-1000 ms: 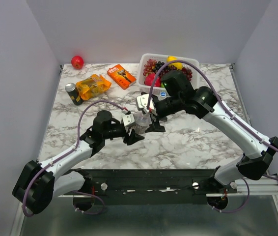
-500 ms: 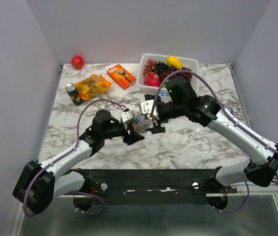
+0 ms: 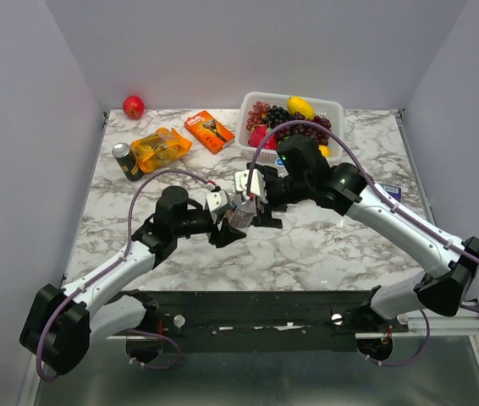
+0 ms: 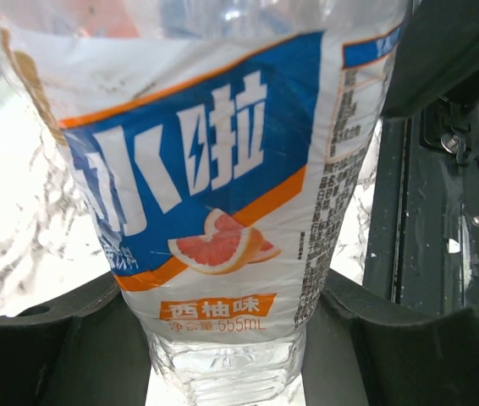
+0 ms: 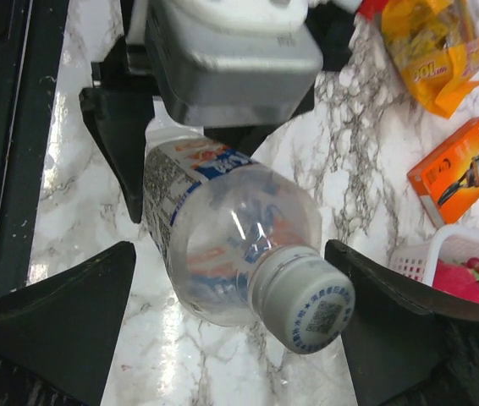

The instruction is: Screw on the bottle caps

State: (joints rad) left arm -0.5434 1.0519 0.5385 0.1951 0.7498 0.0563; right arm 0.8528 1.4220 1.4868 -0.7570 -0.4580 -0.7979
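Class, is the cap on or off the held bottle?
On: the whitish cap covers the neck of the bottle. How tight, cannot tell.

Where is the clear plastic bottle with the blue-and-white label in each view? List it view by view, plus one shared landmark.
Top external: the clear plastic bottle with the blue-and-white label, near the picture's centre.
Left wrist: fills the middle, label facing the camera.
Right wrist: centre, its whitish round plastic cap toward the lens, lower right.
Shared landmark: the white, grey-veined marble tabletop.
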